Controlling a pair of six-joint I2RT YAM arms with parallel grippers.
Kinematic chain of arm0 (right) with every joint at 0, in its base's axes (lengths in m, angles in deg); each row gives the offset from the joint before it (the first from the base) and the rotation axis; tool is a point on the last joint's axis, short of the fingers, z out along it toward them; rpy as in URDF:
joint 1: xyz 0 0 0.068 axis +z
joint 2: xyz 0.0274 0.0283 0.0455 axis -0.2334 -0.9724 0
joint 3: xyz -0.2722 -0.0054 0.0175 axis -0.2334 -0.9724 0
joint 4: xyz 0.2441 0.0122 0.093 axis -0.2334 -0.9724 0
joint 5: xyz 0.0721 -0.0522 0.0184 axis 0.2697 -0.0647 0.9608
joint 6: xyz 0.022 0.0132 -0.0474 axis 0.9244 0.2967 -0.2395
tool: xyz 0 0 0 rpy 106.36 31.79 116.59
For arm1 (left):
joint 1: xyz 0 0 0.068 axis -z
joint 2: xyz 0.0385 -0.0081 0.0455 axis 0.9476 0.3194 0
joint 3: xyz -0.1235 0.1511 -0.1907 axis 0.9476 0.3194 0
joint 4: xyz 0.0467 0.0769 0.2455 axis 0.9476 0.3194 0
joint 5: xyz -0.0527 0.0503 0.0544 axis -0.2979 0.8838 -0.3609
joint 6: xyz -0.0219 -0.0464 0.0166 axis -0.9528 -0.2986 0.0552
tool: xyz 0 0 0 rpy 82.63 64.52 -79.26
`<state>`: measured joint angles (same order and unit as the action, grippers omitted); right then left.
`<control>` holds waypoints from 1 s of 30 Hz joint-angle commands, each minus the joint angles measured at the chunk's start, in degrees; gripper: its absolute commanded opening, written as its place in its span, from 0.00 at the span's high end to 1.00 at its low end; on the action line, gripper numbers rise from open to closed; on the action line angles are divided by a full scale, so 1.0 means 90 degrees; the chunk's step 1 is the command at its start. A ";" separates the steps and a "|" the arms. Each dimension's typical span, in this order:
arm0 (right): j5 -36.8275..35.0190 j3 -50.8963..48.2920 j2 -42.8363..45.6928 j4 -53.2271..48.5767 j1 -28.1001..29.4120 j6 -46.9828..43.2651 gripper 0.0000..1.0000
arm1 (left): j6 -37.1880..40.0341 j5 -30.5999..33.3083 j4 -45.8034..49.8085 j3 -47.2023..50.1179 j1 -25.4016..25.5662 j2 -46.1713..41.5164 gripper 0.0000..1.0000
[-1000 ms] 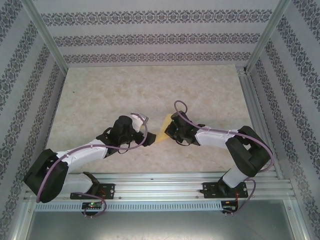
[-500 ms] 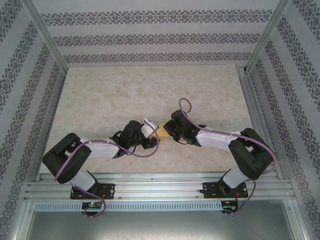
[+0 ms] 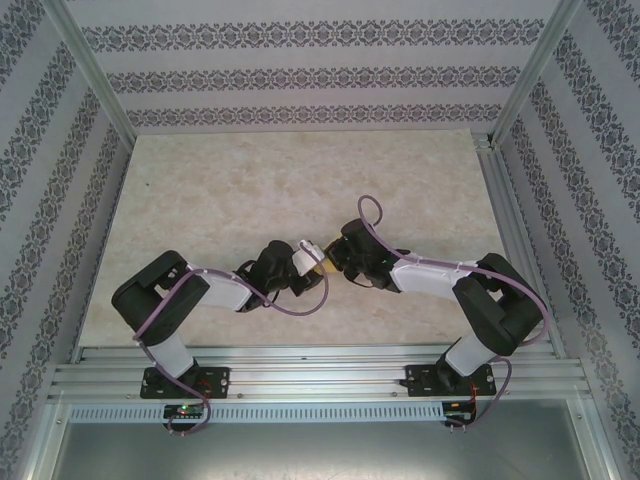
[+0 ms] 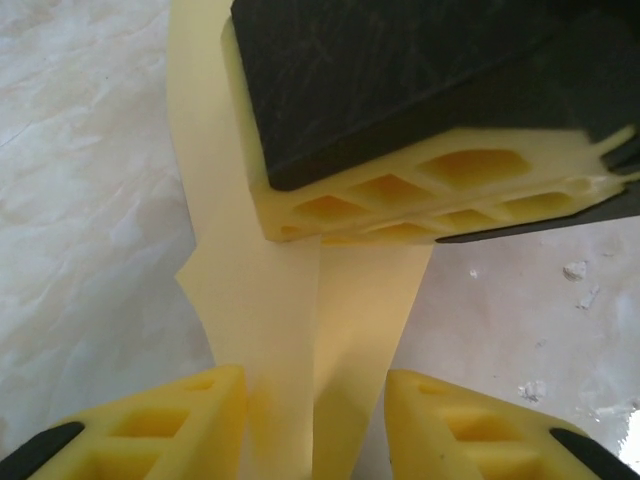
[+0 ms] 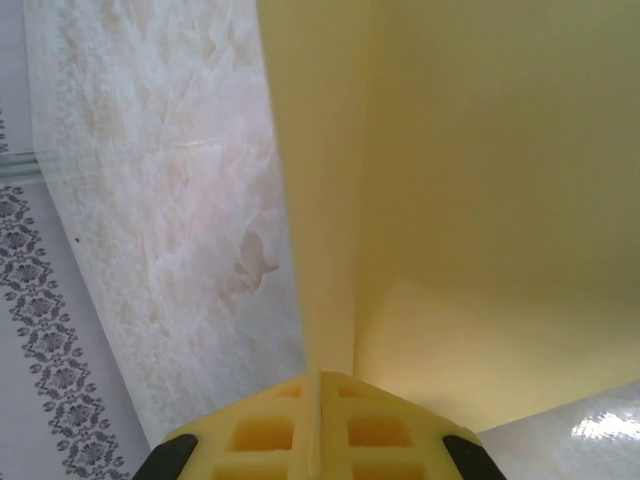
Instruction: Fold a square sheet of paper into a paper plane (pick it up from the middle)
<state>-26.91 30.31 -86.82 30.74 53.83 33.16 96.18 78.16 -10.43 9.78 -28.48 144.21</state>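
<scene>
**Left and right claws at the fold.** The left claw (image 4: pixel 314 400) stands part-way apart. In its wrist view we see its two yellow pads (image 4: pixel 160 425) flanking the near end of the yellow paper sheet (image 4: pixel 270 300), one on each side. Whether the pads press on the paper we cannot tell.

The right claw (image 5: pixel 320 410) is clenched on the same sheet. In its own wrist view the two yellow fingers meet with a paper edge pinched in the seam between them. The sheet rises from that seam as a fold, a narrow panel on the left and a broad panel on the right.

From the left wrist we see the right claw's yellow lattice fingers and black casing on the far end of the sheet, opposite the left claw. The sheet there is a narrow folded strip, with a lengthwise crease running from one claw towards the other.

In the overhead view we find the two claws nose to nose near the middle of the pale marbled counter (image 3: pixel 250 190), with a small patch of yellow between them. The left arm (image 3: pixel 200 295) and the right arm (image 3: pixel 440 275) reach inward from the aluminium rail (image 3: pixel 320 365) at the near edge, with purple cables (image 3: pixel 368 212) looping along them. Patterned wall panels (image 3: pixel 300 75) enclose the counter on three sides.
</scene>
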 commanded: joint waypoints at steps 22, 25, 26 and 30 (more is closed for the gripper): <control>0.0438 -0.0803 0.1282 -0.0167 -0.1005 -0.1219 0.50 | -0.0167 -0.0686 0.0326 -0.0503 0.0068 0.0349 0.88; 0.0427 -0.1062 0.1549 -0.0203 -0.1128 -0.1570 0.50 | -0.0552 -0.0826 0.0712 -0.0688 0.0073 0.0382 0.89; 0.0422 -0.1192 0.1650 -0.0142 -0.1156 -0.1711 0.50 | -0.0684 -0.0885 0.0901 -0.0769 0.0068 0.0391 0.90; 0.0597 -0.1538 0.1905 -0.0125 -0.1282 -0.2205 0.52 | -0.1235 -0.1125 0.1640 -0.1142 0.0068 0.0412 0.91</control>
<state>-22.69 18.23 -71.17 29.91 43.15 18.91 90.17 71.41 -2.04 1.85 -28.48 147.44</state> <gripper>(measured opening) 0.481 0.091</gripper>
